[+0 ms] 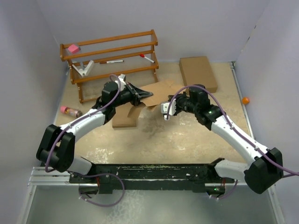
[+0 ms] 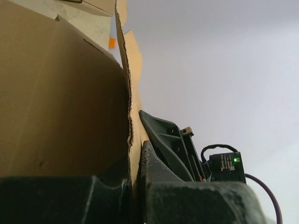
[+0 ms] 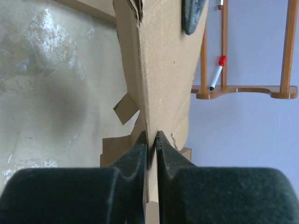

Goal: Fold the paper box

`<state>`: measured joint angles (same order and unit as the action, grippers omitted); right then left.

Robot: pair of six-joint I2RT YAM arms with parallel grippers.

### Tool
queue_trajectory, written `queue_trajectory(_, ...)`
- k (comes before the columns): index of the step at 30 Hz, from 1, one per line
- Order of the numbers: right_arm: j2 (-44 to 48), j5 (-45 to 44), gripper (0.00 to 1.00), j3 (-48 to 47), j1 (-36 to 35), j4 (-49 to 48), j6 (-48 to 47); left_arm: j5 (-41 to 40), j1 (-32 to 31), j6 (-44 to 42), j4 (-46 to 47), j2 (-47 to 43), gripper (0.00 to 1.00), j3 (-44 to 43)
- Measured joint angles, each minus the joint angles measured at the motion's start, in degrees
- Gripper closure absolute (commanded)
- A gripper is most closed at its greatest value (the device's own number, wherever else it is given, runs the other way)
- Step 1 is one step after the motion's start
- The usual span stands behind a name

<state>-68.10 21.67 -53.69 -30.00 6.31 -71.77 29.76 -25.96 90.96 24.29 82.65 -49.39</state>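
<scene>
While our left gripper (image 1: 141, 95) and right gripper (image 1: 163, 108) each pinch the box (image 1: 161, 89), we hold it between them, its long axis running roughly arm to arm.

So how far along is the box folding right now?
Done: little; the paper box is partly lifted, still an open blank. In hand: left jaws and right jaws are each shut on an edge. Left: folding the panels up and tucking the tabs.
</scene>
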Motion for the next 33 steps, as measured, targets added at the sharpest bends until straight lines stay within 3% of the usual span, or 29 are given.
queue_trajectory(7, 0.3, -0.5, 0.97, -0.1, 0.1, 1.0, -1.2, 0.5, 0.0, 0.1, 0.0, 1.2, 0.96, 0.0)
queue_trajectory(8, 0.3, -0.5, 0.87, -0.2, 0.1, 1.1, -1.3, 0.5, 0.0, 0.1, 0.0, 1.2, 0.96, 0.0)
queue_trajectory(9, 0.3, -0.6, 0.72, -0.3, 0.1, 1.4, -1.4, 0.5, 0.0, 0.1, 0.0, 1.4, 0.96, 0.0)
queue_trajectory(10, 0.3, -0.6, 0.49, -0.5, 0.1, 1.6, -1.5, 0.6, -0.1, 0.1, 0.0, 1.4, 0.96, 0.0)
queue_trajectory(11, 0.3, -0.6, 0.37, -0.7, 0.1, 2.3, -1.5, 0.6, 0.0, 0.1, 0.1, 1.5, 0.96, -0.1)
queue_trajectory(12, 0.3, -0.2, 0.3, -0.9, 0.1, 3.3, -1.1, 0.6, 0.0, 0.0, 0.4, 1.6, 0.96, -0.3)
queue_trajectory(15, 0.6, 2.1, 0.22, -2.0, 0.1, 7.1, 1.1, 0.5, 0.1, -0.4, 1.8, 1.7, 0.96, -0.6)
queue_trajectory(20, 5.4, 10.4, 0.2, -4.7, 2.3, 14.4, 8.0, 0.5, 0.9, -2.0, 7.6, 1.7, 0.96, -0.3)
queue_trajectory(26, 9.4, 25.3, 0.18, -4.6, 11.0, 18.9, 17.1, 0.2, 1.6, -3.3, 20.4, 3.6, 0.96, 4.7)
queue_trajectory(29, 7.7, 27.6, 0.19, -3.2, 13.4, 19.1, 20.0, 0.1, 1.6, -7.7, 21.7, 6.5, 0.96, 6.9)
queue_trajectory(33, 1.5, 28.0, 0.19, -2.8, 14.3, 19.9, 23.9, -1.9, 1.6, -19.5, 16.3, 6.8, 0.96, 8.2)
